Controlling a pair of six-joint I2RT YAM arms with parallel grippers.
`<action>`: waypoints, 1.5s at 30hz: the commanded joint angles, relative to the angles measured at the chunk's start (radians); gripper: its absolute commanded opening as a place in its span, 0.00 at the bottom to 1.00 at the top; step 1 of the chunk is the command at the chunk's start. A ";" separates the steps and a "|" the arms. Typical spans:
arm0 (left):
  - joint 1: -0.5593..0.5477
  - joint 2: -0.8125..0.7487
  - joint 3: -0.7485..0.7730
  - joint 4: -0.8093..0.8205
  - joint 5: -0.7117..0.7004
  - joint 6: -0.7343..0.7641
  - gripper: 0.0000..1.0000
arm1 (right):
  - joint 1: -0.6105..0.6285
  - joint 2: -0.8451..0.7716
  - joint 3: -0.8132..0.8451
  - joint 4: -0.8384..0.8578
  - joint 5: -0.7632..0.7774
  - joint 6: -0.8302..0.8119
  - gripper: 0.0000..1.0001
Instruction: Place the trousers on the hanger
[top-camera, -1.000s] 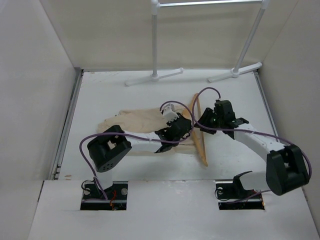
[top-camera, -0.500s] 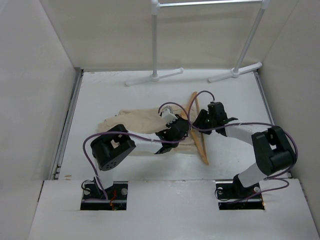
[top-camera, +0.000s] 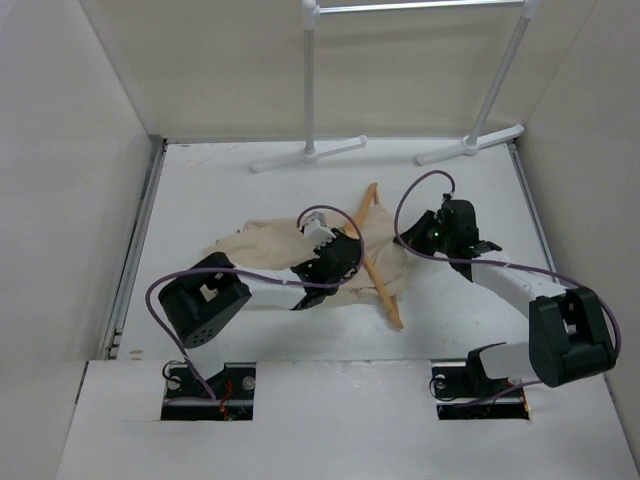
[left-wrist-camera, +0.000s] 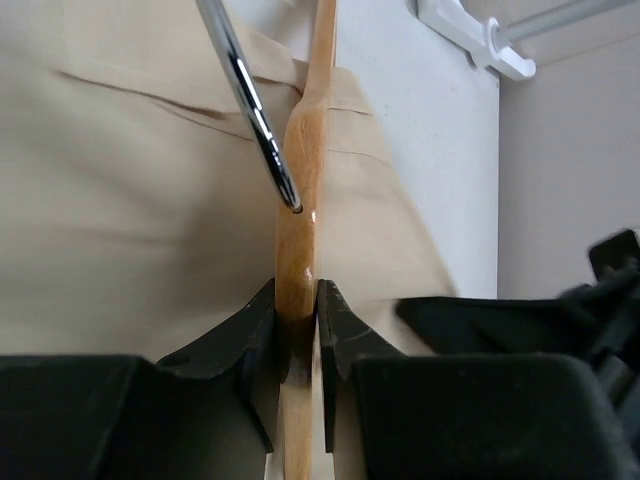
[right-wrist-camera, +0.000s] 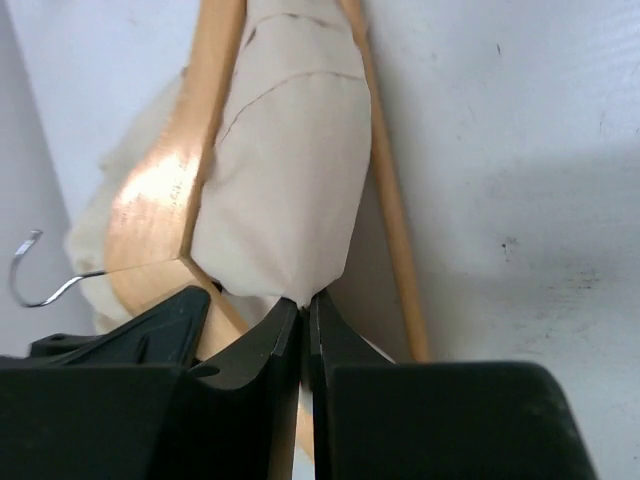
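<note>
The beige trousers (top-camera: 262, 243) lie crumpled mid-table, one end drawn through the wooden hanger (top-camera: 381, 285). My left gripper (top-camera: 343, 250) is shut on the hanger's wooden top (left-wrist-camera: 297, 240), just below its metal hook (left-wrist-camera: 250, 100); trouser cloth (left-wrist-camera: 120, 200) lies behind it. My right gripper (top-camera: 422, 243) is shut on a pinched fold of the trousers (right-wrist-camera: 290, 190), which passes between the hanger's arm (right-wrist-camera: 160, 200) and its bottom bar (right-wrist-camera: 390, 200). The hook (right-wrist-camera: 35, 275) shows at the left of the right wrist view.
A white clothes rack (top-camera: 310, 80) stands at the back, its feet (top-camera: 308, 155) on the table's far edge and a second post (top-camera: 500, 75) at the right. White walls close in both sides.
The hanger has swung left and turned, its far end now further left. My left gripper shifted left with it. My right gripper pulled right, drawing trouser cloth through the hanger.
</note>
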 joint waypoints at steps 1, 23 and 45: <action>0.055 -0.093 -0.075 -0.077 -0.017 0.038 0.07 | -0.047 -0.058 0.037 -0.012 0.006 0.011 0.12; 0.143 -0.452 -0.163 -0.272 0.024 0.294 0.07 | -0.162 -0.020 -0.006 -0.036 0.038 0.013 0.16; 0.044 -0.351 0.872 -0.996 0.061 0.754 0.03 | 0.038 -0.561 0.299 -0.471 0.064 -0.076 0.71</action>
